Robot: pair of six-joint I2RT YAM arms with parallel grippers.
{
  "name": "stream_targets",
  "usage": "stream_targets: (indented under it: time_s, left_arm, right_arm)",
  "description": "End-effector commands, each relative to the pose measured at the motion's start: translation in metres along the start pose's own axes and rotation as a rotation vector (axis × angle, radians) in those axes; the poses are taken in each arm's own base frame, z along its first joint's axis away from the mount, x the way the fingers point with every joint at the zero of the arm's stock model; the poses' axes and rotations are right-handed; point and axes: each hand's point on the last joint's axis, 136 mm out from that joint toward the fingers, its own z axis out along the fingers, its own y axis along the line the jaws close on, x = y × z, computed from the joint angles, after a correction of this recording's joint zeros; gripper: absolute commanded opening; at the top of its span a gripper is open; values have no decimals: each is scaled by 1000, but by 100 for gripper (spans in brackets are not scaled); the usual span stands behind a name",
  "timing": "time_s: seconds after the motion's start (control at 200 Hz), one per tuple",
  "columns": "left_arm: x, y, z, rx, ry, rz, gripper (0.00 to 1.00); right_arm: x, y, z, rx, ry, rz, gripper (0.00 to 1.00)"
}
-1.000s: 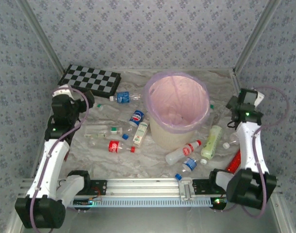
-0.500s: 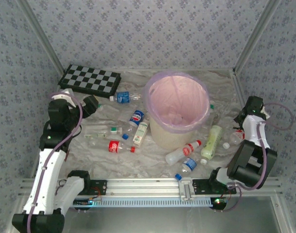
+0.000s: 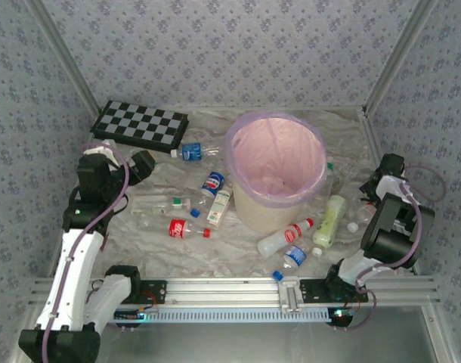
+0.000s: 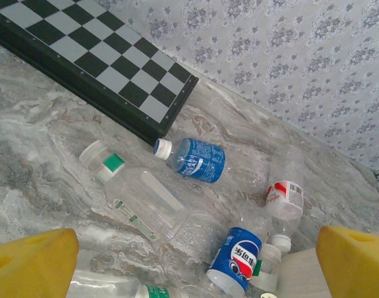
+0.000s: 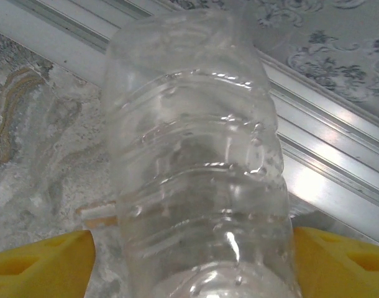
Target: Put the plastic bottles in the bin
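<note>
Clear plastic bottle (image 5: 196,174) at 3 o'clock of bin (image 3: 253,215): right claw (image 5: 192,251) just dropped astride it, jaws apart, narrowing, not clamped yet. Left claw (image 4: 192,261) wide apart.

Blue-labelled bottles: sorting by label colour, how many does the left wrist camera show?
2: the white-capped blue bottle near the chequered board, and the logo bottle at the bottom edge. More may lie outside the frame.

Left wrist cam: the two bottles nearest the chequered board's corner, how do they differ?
The blue bottle has a white cap; the clear bottle has a green one. The blue bottle wears a blue wrap; the clear bottle is see-through along its body. Both lie on their sides with caps on.
</note>
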Motion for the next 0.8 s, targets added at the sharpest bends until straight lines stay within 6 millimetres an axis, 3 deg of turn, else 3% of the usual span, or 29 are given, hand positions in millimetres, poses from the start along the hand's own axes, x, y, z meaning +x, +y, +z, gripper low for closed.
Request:
stream_targets:
  time_s: [0.0, 0.09, 0.185, 0.305, 0.4, 0.57, 0.705, 0.73, 0.795]
  left_arm:
    - [-10, -19, -2, 69, -14, -14, 98]
    - [-12, -21, -2, 74, -19, -7, 98]
    - [-20, -28, -6, 90, -37, -7, 97]
    - [-36, -49, -8, 153, -66, -24, 97]
    - [-46, -83, -10, 288, -70, -27, 97]
    - [-64, -155, -22, 487, -82, 0, 97]
    - [-46, -214, -24, 623, -38, 89, 96]
    - [-41, -222, -23, 636, -26, 98, 96]
    - [-30, -238, -16, 660, 10, 103, 96]
  right_arm:
    - [3, 11, 9, -27, 23, 7, 82]
    - [5, 17, 10, -46, 32, -2, 76]
    - [-2, 23, -3, -66, -2, -13, 70]
    - [-19, 33, -34, -82, -60, -63, 66]
    - [-32, 44, -66, -122, -108, -99, 62]
    - [-62, 58, -143, -295, -234, -89, 54]
    - [-72, 85, -215, -538, -336, -99, 47]
    - [-80, 91, -241, -600, -384, -96, 46]
    - [-82, 99, -287, -709, -445, -107, 44]
